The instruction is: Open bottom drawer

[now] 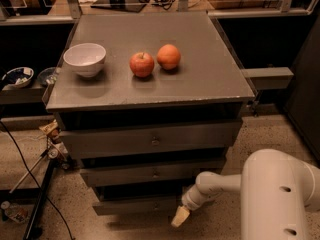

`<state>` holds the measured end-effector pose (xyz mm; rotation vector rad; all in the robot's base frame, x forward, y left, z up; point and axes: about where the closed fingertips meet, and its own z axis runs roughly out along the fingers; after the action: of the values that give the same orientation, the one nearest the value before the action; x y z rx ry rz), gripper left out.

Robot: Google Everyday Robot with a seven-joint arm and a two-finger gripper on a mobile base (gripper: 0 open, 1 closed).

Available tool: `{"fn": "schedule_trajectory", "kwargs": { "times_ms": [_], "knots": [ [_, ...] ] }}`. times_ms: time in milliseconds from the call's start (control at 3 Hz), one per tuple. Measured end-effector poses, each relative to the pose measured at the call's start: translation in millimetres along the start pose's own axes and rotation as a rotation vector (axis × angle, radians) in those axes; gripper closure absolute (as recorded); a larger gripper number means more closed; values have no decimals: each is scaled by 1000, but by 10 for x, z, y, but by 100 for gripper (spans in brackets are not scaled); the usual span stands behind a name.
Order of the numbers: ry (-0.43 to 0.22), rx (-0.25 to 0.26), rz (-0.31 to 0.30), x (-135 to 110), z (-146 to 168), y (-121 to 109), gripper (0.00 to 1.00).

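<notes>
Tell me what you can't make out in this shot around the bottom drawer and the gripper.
Camera view:
- bottom drawer: the middle of its front is too dark and small to show any detail, and its right end is hidden behind the robot arm.
- gripper, low by that drawer's right end near the floor: whether it touches the front cannot be told.
- robot arm: cut off by the right and bottom edges.
</notes>
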<state>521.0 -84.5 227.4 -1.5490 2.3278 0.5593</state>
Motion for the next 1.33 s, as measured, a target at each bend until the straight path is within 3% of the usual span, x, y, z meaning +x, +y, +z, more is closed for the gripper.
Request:
{"fn": "schedule_trajectory", "kwargs": {
  "times_ms": [667, 1333],
  "knots": [
    [-8, -10, -34, -179, 162, -93, 0],
    [10, -70, -74, -225, 427, 23, 0]
  ]
}}
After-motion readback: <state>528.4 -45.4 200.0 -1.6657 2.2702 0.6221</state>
